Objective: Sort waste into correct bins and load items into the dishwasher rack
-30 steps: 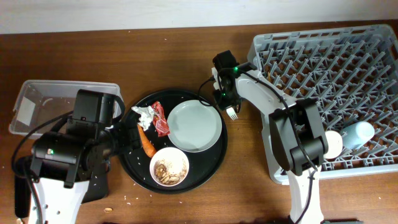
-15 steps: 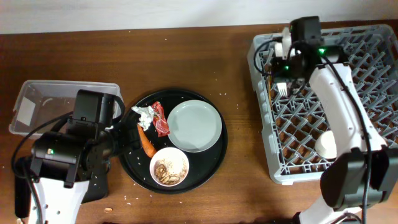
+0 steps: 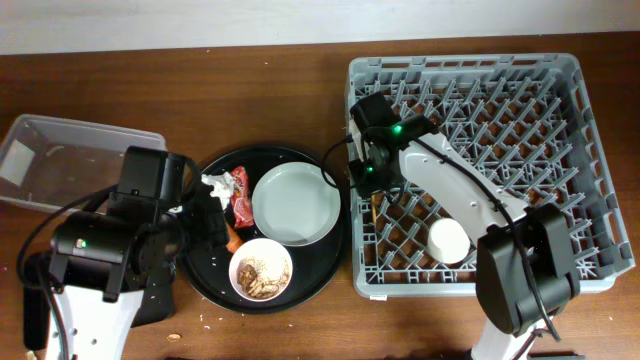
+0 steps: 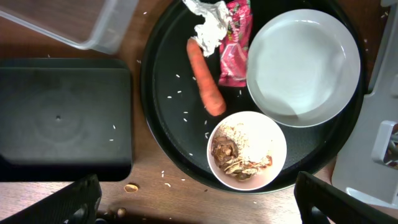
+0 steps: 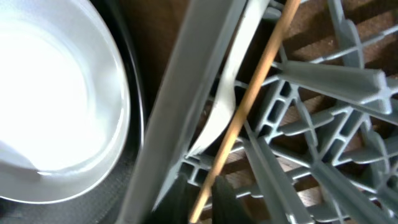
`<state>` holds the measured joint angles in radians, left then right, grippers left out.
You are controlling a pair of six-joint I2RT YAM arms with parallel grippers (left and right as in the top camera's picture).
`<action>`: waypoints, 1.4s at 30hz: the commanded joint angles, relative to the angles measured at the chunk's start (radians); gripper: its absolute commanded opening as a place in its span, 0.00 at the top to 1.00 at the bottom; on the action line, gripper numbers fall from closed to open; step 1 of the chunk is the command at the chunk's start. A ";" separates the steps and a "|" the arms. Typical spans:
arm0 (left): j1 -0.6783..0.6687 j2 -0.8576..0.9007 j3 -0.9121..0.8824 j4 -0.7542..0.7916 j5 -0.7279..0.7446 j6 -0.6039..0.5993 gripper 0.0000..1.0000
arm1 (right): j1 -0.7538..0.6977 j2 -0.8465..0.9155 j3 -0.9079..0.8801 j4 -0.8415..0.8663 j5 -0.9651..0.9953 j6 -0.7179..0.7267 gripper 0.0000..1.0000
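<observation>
The grey dishwasher rack fills the right side. My right gripper is at its left edge, nearly shut above the thin wooden stick, which slants down among the pegs. The white fork lies in the rack beside it. A white cup stands in the rack. The pale plate, the white bowl of food scraps, the carrot, the paper ball and the red wrapper sit on the round black tray. My left gripper is open above its near rim. The light-blue cup is out of view.
The clear tub stands at the far left, and the black rectangular tray lies left of the round black tray, under my left arm in the overhead view. Crumbs are scattered on the wooden table.
The right gripper carried the white fork to the rack and let it go; it is now empty at the rack's left edge. The rack now sits further left. The left arm barely moved.
</observation>
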<state>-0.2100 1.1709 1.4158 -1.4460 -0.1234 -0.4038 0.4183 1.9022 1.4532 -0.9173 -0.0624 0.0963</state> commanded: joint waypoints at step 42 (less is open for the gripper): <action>0.003 -0.105 0.015 0.012 0.102 0.144 0.01 | -0.117 -0.194 -0.268 -0.138 -0.081 0.121 0.48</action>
<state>-0.2100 1.0714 1.4178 -1.4326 -0.0322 -0.2756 0.3157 1.6875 1.2160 -1.0698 -0.2512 0.2104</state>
